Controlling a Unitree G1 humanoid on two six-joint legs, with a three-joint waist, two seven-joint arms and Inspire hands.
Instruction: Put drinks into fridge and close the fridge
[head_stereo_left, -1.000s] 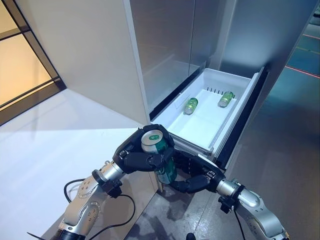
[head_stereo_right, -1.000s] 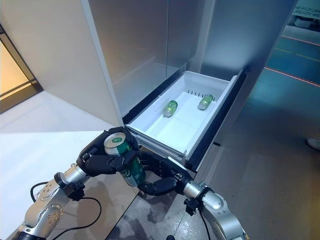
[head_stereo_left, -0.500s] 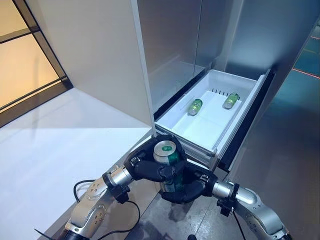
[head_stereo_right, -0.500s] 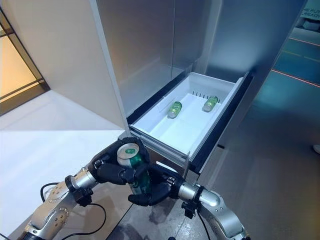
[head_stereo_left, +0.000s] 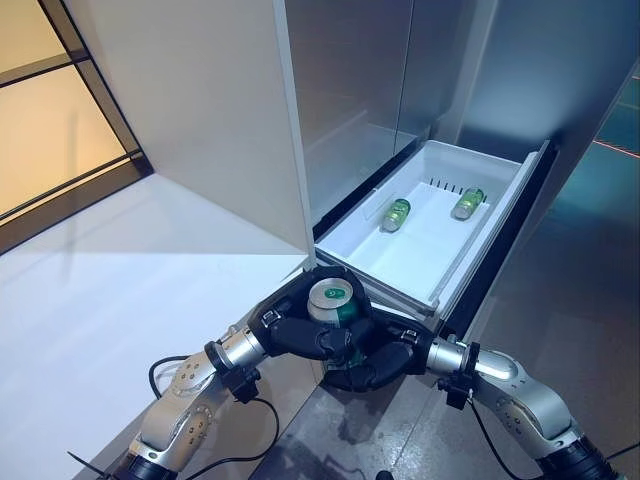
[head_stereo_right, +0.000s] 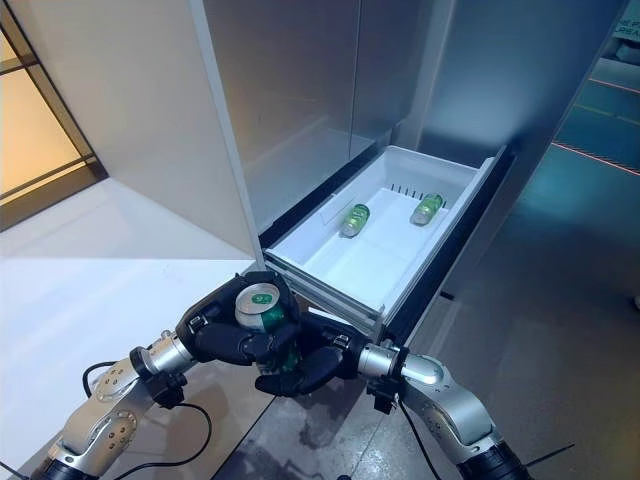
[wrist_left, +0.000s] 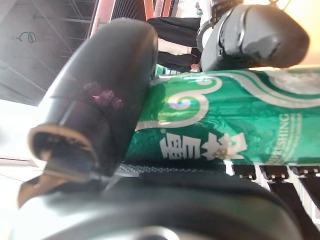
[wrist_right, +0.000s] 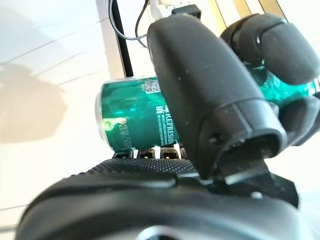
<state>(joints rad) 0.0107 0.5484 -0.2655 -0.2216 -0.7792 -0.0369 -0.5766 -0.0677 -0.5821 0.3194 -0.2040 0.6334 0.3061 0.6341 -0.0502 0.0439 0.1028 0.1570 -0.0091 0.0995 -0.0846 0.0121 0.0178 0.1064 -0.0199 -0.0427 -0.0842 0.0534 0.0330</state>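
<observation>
A green drink can (head_stereo_left: 332, 301) stands upright just in front of the open fridge drawer (head_stereo_left: 375, 262). My left hand (head_stereo_left: 290, 327) is curled round its upper part, and my right hand (head_stereo_left: 378, 362) is still open round its lower part from the other side. Both wrist views confirm this: the can (wrist_left: 220, 125) lies against my left palm under the thumb, and the can (wrist_right: 135, 122) lies under my right thumb too. Two more green cans, one (head_stereo_left: 395, 214) on the left and one (head_stereo_left: 467, 204) on the right, lie inside the white drawer.
The grey fridge body (head_stereo_left: 340, 90) rises behind the drawer, with a tall white panel (head_stereo_left: 190, 110) to its left. The dark drawer front (head_stereo_left: 497, 262) juts out on the right. A window strip (head_stereo_left: 70, 130) is at the far left.
The camera has shifted, so the whole scene moved. My right hand has moved up closer to the can, still open, while my left hand grips it.
</observation>
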